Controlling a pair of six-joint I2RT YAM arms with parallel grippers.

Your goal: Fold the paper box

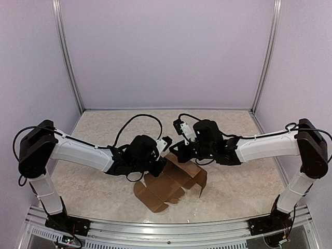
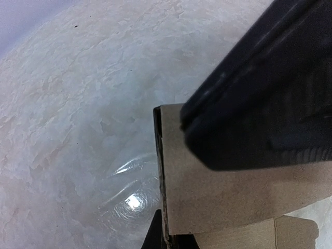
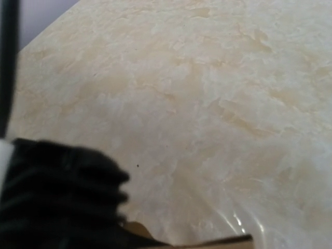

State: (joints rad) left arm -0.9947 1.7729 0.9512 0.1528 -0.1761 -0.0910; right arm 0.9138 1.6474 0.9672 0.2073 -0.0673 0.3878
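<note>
Paper box (image 1: 176, 180) looks light, stiff, creasable (pinch panel edges): left gripper (image 1: 161, 157) clamps it, right gripper (image 1: 178, 150) clenched at its edge.

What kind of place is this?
Probably a robot test booth: plain lilac walls held by metal posts, a marble-look table, and a left arm and right arm bolted at its near edge, handling a paper box.

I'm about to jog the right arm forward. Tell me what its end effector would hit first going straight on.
The right end effector, shut, has the paper box right at its tip. Beyond that, the left gripper is just ahead, so it would likely meet the left gripper, though depth is unclear.
</note>
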